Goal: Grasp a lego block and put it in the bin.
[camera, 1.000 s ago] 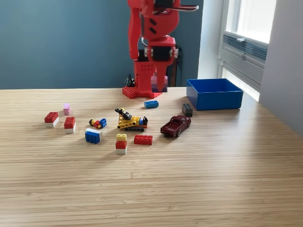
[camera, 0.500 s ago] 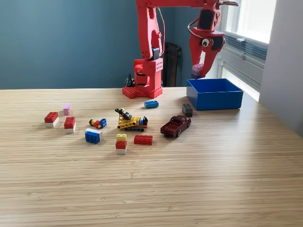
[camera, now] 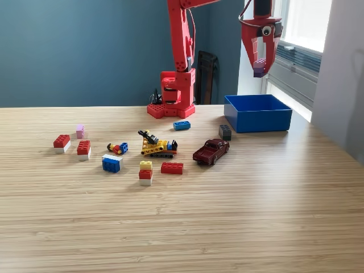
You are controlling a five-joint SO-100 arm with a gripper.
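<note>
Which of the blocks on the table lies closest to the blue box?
The dark grey block. It sits just off the near left corner of the blue box in the exterior view; the small blue block is farther left, and the rest farther still.

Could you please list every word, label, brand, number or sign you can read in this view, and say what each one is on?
None: no readable text shows anywhere in the exterior view.
The blue bin, the dark red toy car, the yellow toy bulldozer and the loose lego blocks show no lettering.
The red arm's hand, holding a purple block, carries no legible marking.
</note>
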